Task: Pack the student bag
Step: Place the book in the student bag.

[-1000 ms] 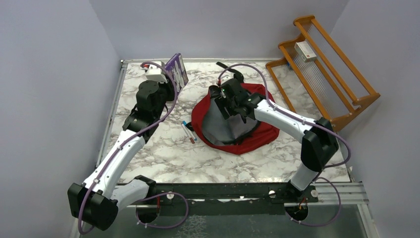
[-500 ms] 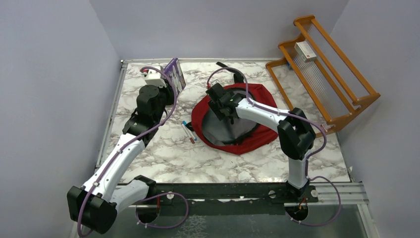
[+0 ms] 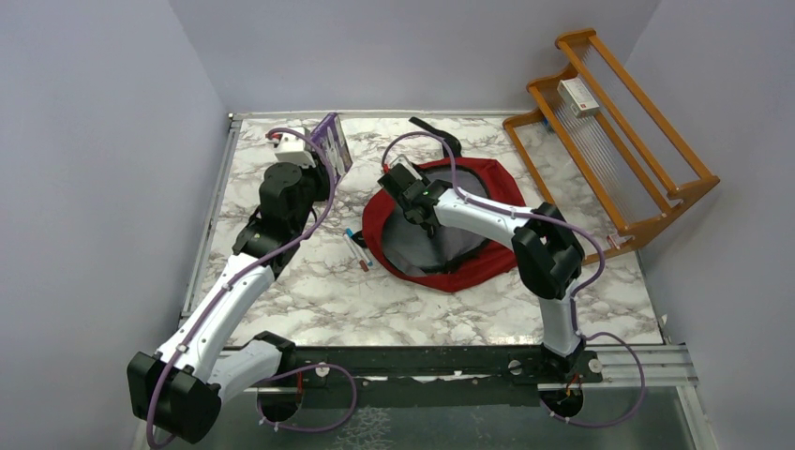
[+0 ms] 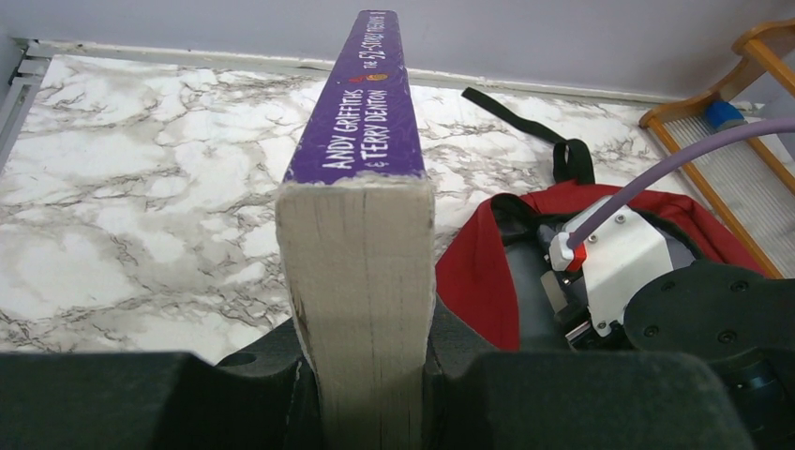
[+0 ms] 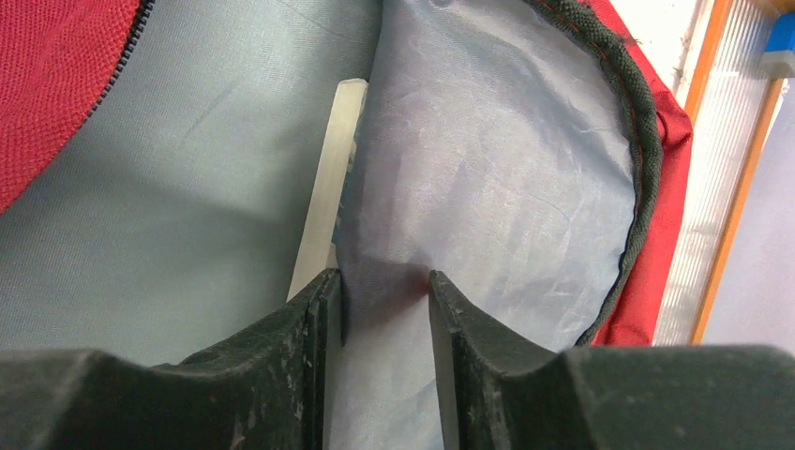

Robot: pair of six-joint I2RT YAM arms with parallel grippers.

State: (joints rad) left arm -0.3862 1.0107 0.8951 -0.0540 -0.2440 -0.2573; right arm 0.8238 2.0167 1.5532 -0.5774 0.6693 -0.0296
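Top view: left gripper raised left of bag, clamping book | right gripper inside bag, closing on lining | pens beside bag's rim.

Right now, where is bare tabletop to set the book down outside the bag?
Widest bare marble: the near strip between the student bag and the base rail. A smaller patch lies at the far edge, between the book and the black strap. Crowded: pens lie between the bag and the left arm.
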